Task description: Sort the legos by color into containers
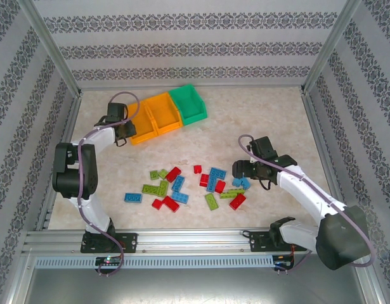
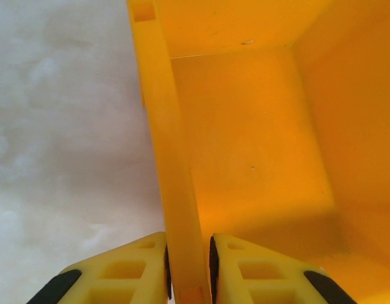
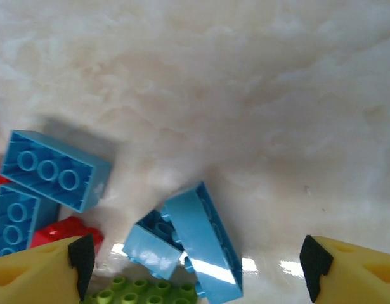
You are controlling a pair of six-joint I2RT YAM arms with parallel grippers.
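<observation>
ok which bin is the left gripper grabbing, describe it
At the table's far left stands a row of three joined containers. It is the end orange bin, its outer wall pinched by the left gripper; the other orange bin sits beside the green bin.

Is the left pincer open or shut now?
Shut on the orange bin: in the wrist view, the left pincer clamps its side wall from both sides.

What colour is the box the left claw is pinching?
Orange, best seen in the left wrist view, where the left gripper pinches the bin wall.
</observation>
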